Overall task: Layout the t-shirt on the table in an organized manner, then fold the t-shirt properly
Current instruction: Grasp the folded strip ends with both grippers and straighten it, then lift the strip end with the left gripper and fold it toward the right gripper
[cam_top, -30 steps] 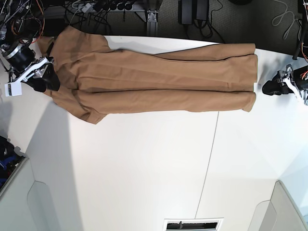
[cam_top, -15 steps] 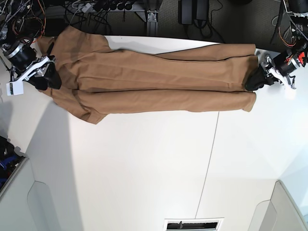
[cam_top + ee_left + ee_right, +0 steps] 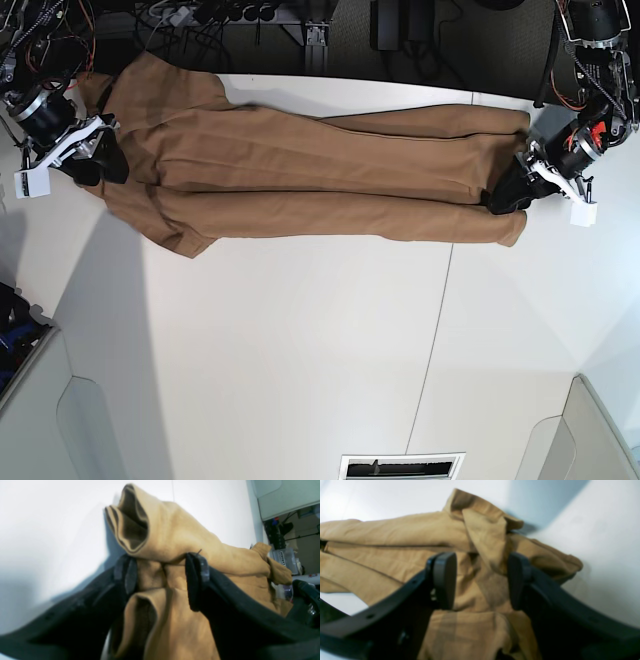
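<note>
**Left arm closes in on the hem end**

Since a sec ago the left gripper (image 3: 510, 190) has come from off the cloth, out on the table (image 3: 300, 350), to sit over the hem end of the t-shirt (image 3: 300, 165); that end looks slightly pulled in. Right gripper (image 3: 92, 160) has barely shifted at the collar end.

Base view: shirt lies as a long narrow band across the far side of the table, sides already folded in lengthwise. One gripper at each end.

Left wrist view: left gripper (image 3: 162, 580) jaws wide apart, straddling a bunched fold of t-shirt (image 3: 175, 537). Fabric sits between the pads, but can't tell if it's actually pinched.

Right wrist view: right gripper (image 3: 480, 580) jaws spread, t-shirt (image 3: 395, 535) lying in the gap; pads look clear of the cloth, so prob no grip yet.

Step, as I read it: fold stage, only the left gripper's end about to be taken. Next needs just the left jaws to close, then pull the shirt along the table, away from the right gripper.
</note>
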